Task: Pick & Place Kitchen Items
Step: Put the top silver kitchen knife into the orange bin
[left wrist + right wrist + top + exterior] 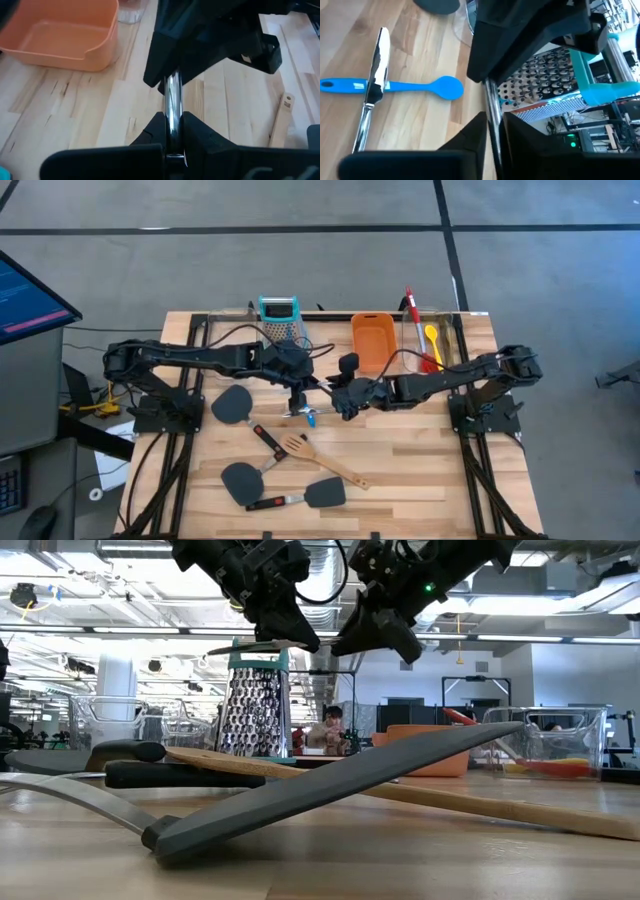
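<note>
A silver table knife is lifted above the table's middle, between my two grippers. My left gripper [297, 397] and my right gripper [340, 402] are both shut on it, tips facing each other. In the low view the knife reaches out level from the left gripper [298, 638], and the right gripper [350, 640] is close beside it. A blue spoon [395, 86] lies flat on the table below. A second silver table knife [374, 80] shows across the spoon. My left gripper pinches the shiny knife between its two fingers, which lie across it and slant down from above. The knife is clear of the table, about level. My right gripper pinches the same thin metal knife [491, 107] between its two fingers, right next to the left gripper's fingers. It slants down from above over the table's middle.
Black spatulas [232, 405] [240, 478] [325, 493] and a wooden slotted turner [320, 460] lie on the near half. The teal-topped grater [279, 315], the orange tub [373, 340] and a clear bin with red and yellow spoons [428, 335] stand along the far edge.
</note>
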Controlling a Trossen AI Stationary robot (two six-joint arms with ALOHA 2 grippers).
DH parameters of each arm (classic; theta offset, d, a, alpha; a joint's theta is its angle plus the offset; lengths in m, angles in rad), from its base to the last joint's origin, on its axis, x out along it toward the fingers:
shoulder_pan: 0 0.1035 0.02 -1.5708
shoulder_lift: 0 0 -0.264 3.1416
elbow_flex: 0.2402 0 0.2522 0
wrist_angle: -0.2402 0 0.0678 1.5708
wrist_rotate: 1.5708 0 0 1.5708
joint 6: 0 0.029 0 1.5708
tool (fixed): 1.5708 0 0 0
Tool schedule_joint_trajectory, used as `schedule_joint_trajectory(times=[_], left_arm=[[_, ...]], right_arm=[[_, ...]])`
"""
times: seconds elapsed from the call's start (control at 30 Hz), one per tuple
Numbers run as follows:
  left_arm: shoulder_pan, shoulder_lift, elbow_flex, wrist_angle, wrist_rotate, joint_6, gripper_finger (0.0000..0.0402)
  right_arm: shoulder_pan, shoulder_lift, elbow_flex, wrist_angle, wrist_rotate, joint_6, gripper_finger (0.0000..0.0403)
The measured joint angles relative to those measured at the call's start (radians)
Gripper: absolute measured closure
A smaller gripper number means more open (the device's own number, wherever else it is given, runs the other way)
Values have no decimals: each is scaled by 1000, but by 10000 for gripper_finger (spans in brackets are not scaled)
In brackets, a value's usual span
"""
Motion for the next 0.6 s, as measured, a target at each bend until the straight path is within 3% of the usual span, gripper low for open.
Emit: schedule_joint_trajectory(times=[0.2, 0.6], left_arm=[[0, -2, 0, 5, 0, -1, 394], [0, -2, 0, 8, -2, 5, 382]], right_arm=[[1, 0, -1, -11, 0, -2, 390], [1, 0, -1, -9, 1, 28, 390]])
